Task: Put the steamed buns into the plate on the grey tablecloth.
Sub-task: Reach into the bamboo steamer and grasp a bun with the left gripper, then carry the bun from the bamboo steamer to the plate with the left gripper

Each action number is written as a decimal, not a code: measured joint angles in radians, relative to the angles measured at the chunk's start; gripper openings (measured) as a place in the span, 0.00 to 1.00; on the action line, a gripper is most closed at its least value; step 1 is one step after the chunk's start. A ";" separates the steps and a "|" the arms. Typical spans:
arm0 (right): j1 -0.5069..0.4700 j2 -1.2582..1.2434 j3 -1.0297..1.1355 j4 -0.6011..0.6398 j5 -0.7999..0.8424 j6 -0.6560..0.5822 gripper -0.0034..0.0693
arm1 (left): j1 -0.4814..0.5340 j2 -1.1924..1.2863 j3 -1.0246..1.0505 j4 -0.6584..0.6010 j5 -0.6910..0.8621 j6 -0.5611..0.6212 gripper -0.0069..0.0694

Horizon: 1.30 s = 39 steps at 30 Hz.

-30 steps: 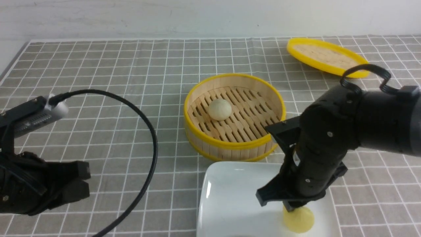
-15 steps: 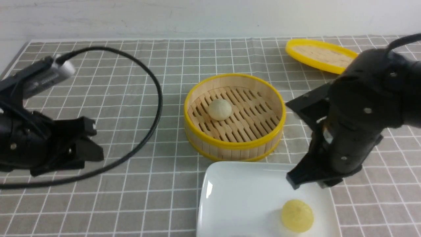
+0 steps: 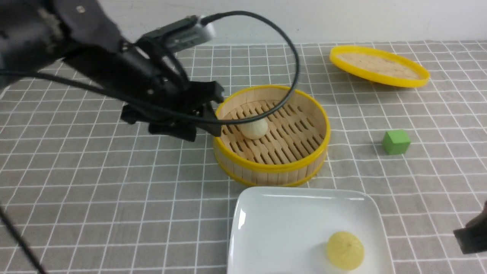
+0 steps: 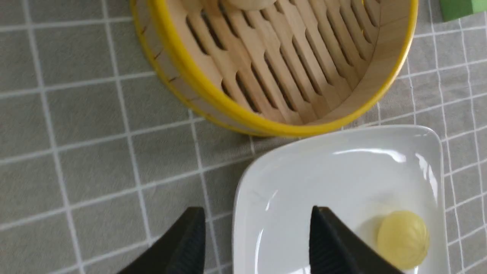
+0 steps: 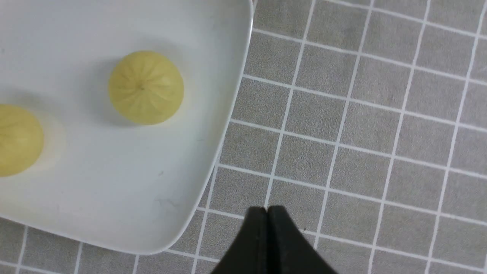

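The pale steamed bun point(image 3: 254, 128) lies in the bamboo steamer point(image 3: 315, 114). The yellow steamed bun point(image 3: 345, 250) lies on the white plate point(image 3: 274, 228), free of both grippers; it also shows in the left wrist view point(image 4: 403, 239) and the right wrist view point(image 5: 145, 87). A second yellow rounded shape point(image 5: 15, 140) lies on the plate at that view's edge; I cannot tell what it is. My left gripper point(image 3: 211, 114) is open and empty above the steamer's left rim, its fingers point(image 4: 186, 243) wide apart. My right gripper point(image 5: 268, 208) is shut and empty over the grey tablecloth point(image 5: 361, 114), right of the plate.
A green cube point(image 3: 396, 141) sits on the cloth to the right of the steamer. The flat bamboo lid point(image 3: 378, 65) lies at the back right. The left arm's black cable point(image 3: 293, 76) loops over the steamer's back rim.
My right gripper left the yellow bun on the plate and drew back to the right edge, uncovering the green cube. My left arm swung from the left side to the steamer's left rim.
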 joint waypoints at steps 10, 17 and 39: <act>0.000 -0.064 0.103 0.015 -0.044 0.087 0.03 | -0.147 0.395 -0.465 0.223 0.029 -0.069 0.60; 0.000 -0.064 0.103 0.029 -0.082 0.105 0.03 | -0.151 0.529 -0.559 0.350 0.027 -0.163 0.60; 0.000 -0.163 0.104 -0.045 -0.034 0.107 0.04 | -0.155 0.351 -0.585 0.330 0.280 -0.070 0.12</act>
